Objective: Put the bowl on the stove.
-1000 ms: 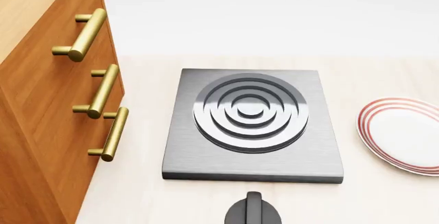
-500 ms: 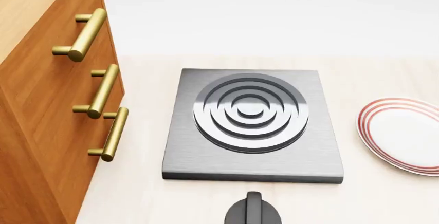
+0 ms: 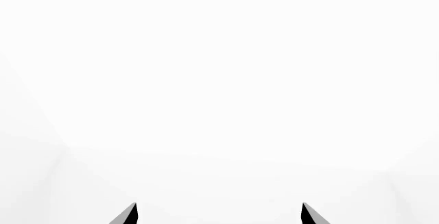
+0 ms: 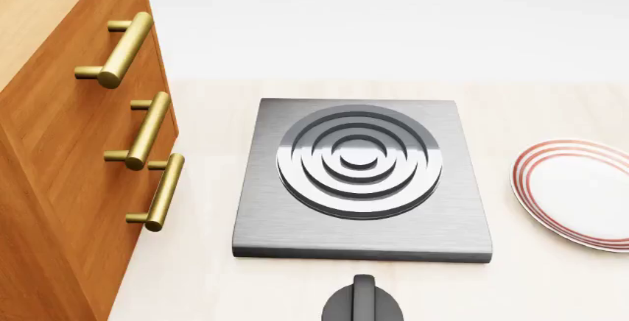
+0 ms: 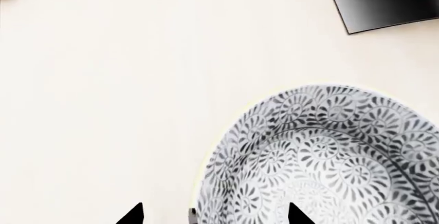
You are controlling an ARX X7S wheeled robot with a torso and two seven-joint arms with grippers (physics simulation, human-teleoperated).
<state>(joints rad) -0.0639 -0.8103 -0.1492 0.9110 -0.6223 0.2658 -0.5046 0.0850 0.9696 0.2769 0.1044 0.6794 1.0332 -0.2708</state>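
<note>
The stove (image 4: 359,181), a dark grey square slab with raised concentric rings, lies bare in the middle of the pale counter in the head view. One corner of it shows in the right wrist view (image 5: 384,3). The bowl (image 5: 322,157), white with a fine grey floral pattern, shows only in the right wrist view, on the counter close under the camera. My right gripper (image 5: 216,216) is open, its dark tips either side of the bowl's near edge. My left gripper (image 3: 219,215) is open and empty, facing blank white. Neither gripper nor the bowl shows in the head view.
A flat white plate with red rim rings (image 4: 580,192) lies right of the stove. A small black round knob (image 4: 362,305) sits in front of the stove. A wooden cabinet (image 4: 59,152) with brass handles (image 4: 147,129) stands along the left.
</note>
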